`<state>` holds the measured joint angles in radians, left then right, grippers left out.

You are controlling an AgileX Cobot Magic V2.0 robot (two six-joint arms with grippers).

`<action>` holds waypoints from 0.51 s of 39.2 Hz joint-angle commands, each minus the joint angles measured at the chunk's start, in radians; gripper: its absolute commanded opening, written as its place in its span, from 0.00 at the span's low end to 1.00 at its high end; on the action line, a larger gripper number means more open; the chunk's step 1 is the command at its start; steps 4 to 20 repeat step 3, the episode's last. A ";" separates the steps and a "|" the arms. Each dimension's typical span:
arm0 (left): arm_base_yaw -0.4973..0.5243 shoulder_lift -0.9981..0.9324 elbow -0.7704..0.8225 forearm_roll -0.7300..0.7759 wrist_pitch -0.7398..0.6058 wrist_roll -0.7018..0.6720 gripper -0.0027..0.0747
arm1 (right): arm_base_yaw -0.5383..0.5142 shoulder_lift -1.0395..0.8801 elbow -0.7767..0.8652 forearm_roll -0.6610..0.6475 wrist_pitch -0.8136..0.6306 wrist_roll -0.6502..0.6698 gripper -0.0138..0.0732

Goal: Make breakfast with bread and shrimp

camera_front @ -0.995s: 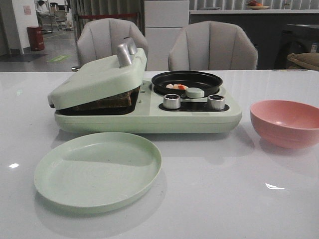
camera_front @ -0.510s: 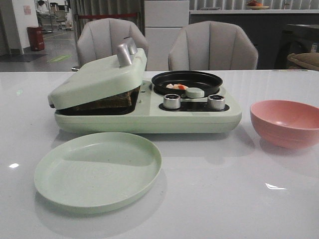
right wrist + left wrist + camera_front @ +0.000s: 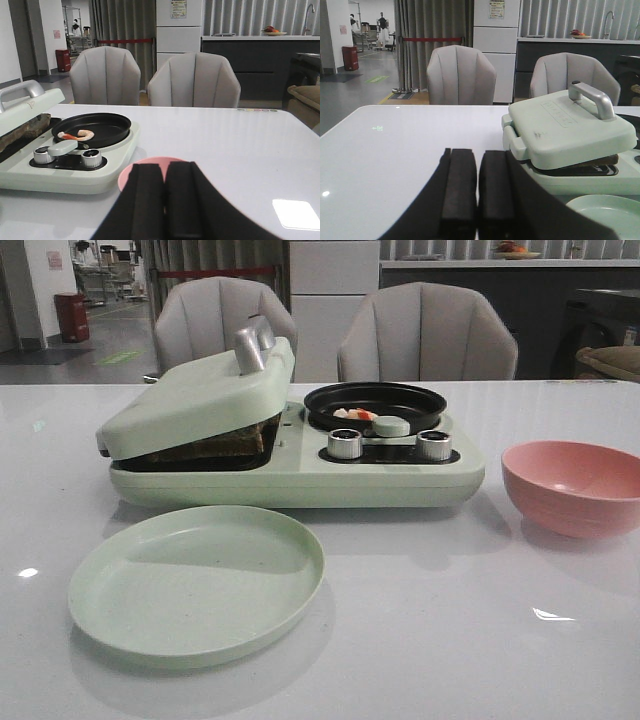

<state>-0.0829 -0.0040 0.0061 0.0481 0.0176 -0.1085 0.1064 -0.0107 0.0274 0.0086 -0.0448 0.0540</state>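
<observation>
Black padded fingers fill the foreground of both wrist views. The left gripper [image 3: 477, 192] has its jaws nearly closed with nothing in sight between them, and the right gripper [image 3: 165, 200] likewise has its jaws nearly closed. Neither arm shows in the front view.

Just beyond the right gripper sits a pink bowl [image 3: 572, 486], near the right edge of the white table [image 3: 430, 630]. Beyond the left one, a pale green plate [image 3: 196, 580] lies toward the front edge, left of the middle.

Behind the plate, across the middle of the table, stands a pale green breakfast maker [image 3: 295, 470]. Its left half is a sandwich press whose lid [image 3: 195, 395], with a silver handle [image 3: 252, 345], rests tilted and partly raised. The bread [image 3: 215, 445] lies under that lid, its dark crust showing in the gap. The right half carries a round black pan [image 3: 375, 403], and the shrimp [image 3: 76, 134] lies inside it, orange-pink and white. Two silver knobs [image 3: 345, 444] sit in front of the pan.
</observation>
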 commanded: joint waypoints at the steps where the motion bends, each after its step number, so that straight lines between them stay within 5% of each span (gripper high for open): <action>1: 0.001 -0.016 0.022 -0.003 -0.080 -0.012 0.18 | -0.006 -0.021 -0.017 -0.014 -0.089 -0.001 0.32; 20: 0.001 -0.016 0.022 -0.003 -0.080 -0.012 0.18 | -0.006 -0.021 -0.017 -0.014 -0.089 -0.001 0.32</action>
